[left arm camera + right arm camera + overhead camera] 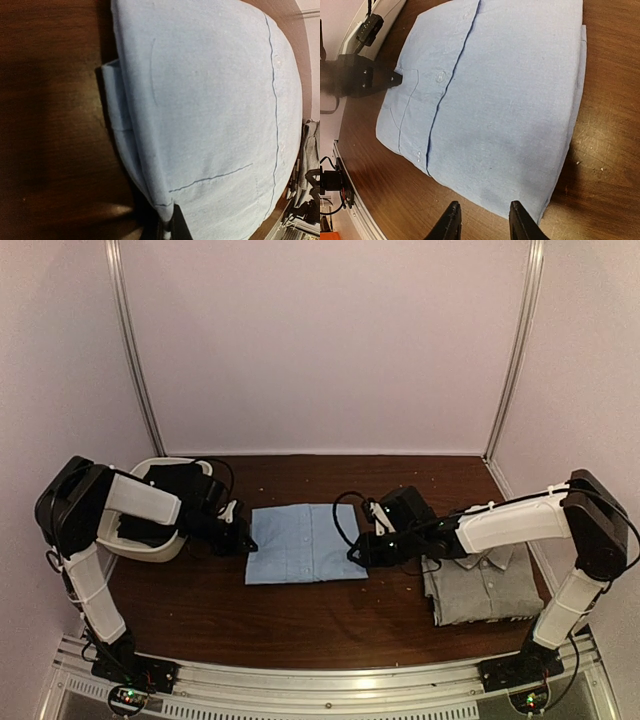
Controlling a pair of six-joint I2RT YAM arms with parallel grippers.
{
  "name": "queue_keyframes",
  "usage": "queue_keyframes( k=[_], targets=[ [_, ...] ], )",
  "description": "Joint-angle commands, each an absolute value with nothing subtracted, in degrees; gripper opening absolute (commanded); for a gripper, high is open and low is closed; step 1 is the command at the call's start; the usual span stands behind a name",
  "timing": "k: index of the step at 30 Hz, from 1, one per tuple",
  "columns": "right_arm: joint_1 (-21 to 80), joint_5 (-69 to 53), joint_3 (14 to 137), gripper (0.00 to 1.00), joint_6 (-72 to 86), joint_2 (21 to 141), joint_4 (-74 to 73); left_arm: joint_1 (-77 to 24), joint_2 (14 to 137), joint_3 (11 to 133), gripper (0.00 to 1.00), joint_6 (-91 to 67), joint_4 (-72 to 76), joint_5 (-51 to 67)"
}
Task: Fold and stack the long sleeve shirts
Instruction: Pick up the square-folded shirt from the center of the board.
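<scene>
Light blue shirt: folded flat, laid between both grippers.
Left gripper: closed on this shirt's edge fold.
Right gripper: fingers held apart, nothing gripped; shirt edge just ahead.
Grey shirt: folded, laid outward of the right gripper.

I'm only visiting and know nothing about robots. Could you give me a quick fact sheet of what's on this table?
Centre: light blue shirt, folded into a rectangle
Right side: grey shirt, folded, lying apart from the blue one
Stacked: not yet
Left gripper: at the blue shirt's left edge; grip unclear
Right gripper: open, at the blue shirt's right edge
Far left: white basket
Surface: dark wooden table
</scene>
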State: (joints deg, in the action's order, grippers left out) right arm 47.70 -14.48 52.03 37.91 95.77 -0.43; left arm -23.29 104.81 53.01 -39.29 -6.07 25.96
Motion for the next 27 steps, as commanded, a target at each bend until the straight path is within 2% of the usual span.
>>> queue_keyframes(
  k=[1, 14, 27],
  targets=[
    [47.35, -11.6, 55.15, 0.35, 37.16, 96.1, -2.2, -23.39, 105.2, 54.76, 0.0, -37.74, -10.53, 27.33],
    [47.6, -10.97, 61.56, 0.35, 36.52, 100.75, -3.01, -23.29, 96.31, 59.22, 0.0, -28.7, -27.27, 20.83],
    [48.94, -8.99, 73.05, 0.29, 36.15, 112.88, -3.85, -22.07, 88.93, 67.22, 0.0, -23.83, -38.62, 17.05]
  ],
)
